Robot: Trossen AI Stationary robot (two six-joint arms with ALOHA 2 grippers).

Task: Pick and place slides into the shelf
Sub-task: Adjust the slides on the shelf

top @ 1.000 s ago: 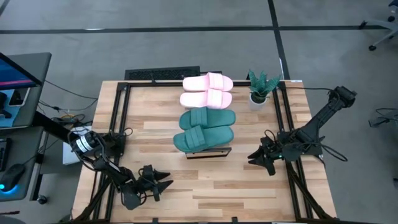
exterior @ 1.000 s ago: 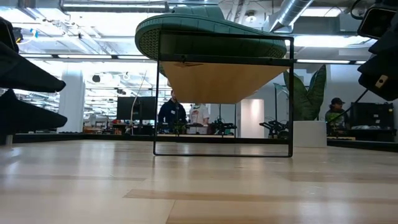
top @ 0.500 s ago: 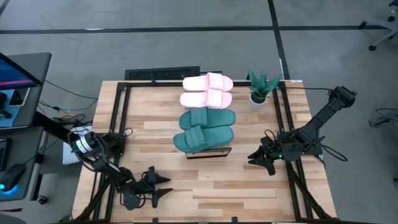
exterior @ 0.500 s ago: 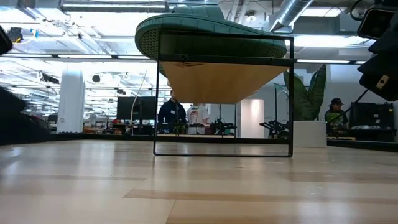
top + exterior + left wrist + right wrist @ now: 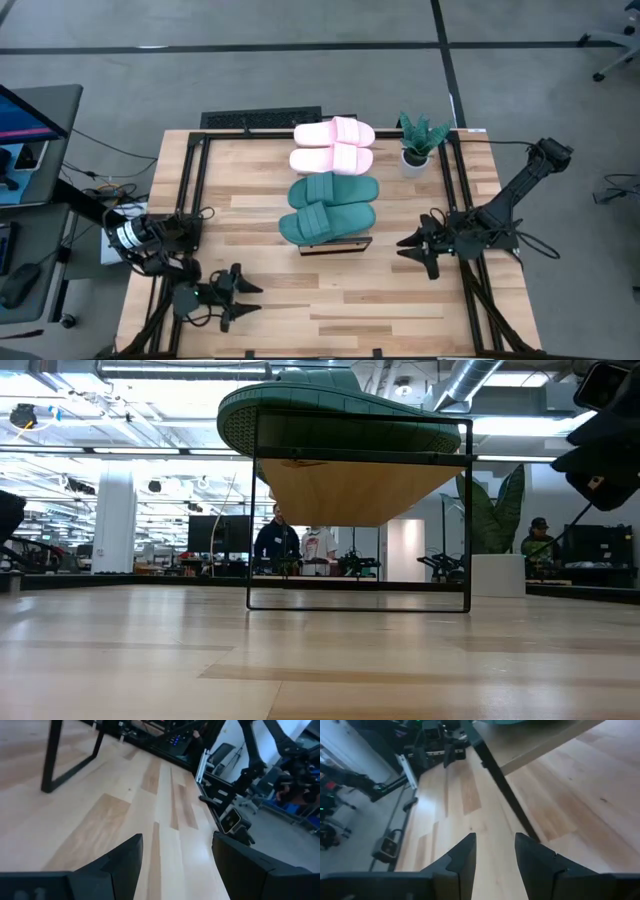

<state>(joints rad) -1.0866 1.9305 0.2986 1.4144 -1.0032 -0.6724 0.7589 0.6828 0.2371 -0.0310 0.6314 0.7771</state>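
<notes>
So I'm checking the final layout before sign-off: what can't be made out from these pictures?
- High view: the shelf top is covered by the slides; only its near end shows.
- Low view: one teal slide blocks the others behind it.
- Both wrist views: no slide shows whole.
- Low view: the potted plant is cut by the shelf frame.

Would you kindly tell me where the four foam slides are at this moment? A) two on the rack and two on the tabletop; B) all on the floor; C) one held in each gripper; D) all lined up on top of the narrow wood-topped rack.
D: the two light pink foam slides and two dark teal-green foam slides all lie on the narrow wood-topped rack, and neither gripper holds anything.
</notes>
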